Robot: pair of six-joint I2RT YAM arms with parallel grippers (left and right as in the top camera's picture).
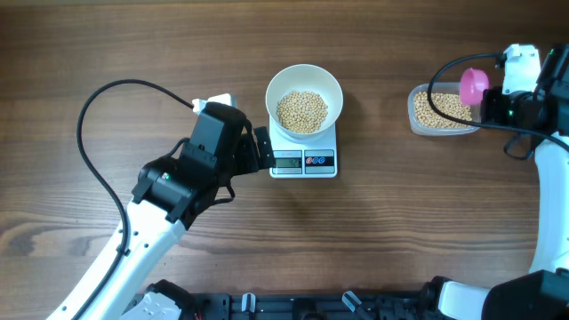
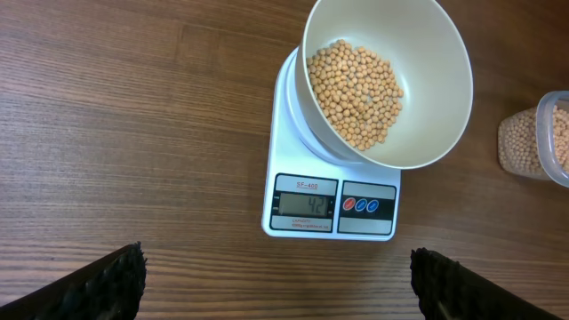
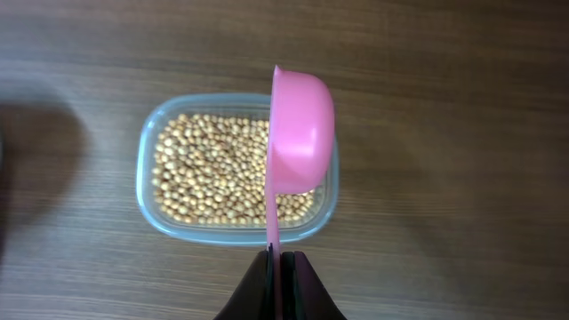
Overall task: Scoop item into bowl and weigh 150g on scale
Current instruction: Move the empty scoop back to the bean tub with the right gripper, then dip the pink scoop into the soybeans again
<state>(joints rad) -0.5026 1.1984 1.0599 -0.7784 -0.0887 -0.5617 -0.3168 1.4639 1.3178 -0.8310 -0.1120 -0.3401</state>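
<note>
Round tan beans sit in the smooth white bowl on the square scale, its digits blurred. Left jaws stand apart; right jaws clamp a pink scoop above the clear tub.

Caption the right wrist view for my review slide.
Shut right pincer holds a pink scoop on edge over the clear container of beans.

The white bowl is seen standing on the scale, with tan beans heaped inside. Digits are shown on the grey display but cannot be read surely. A clear container of beans is cut off at the right edge. The left gripper is held wide apart above the wooden table.
</note>
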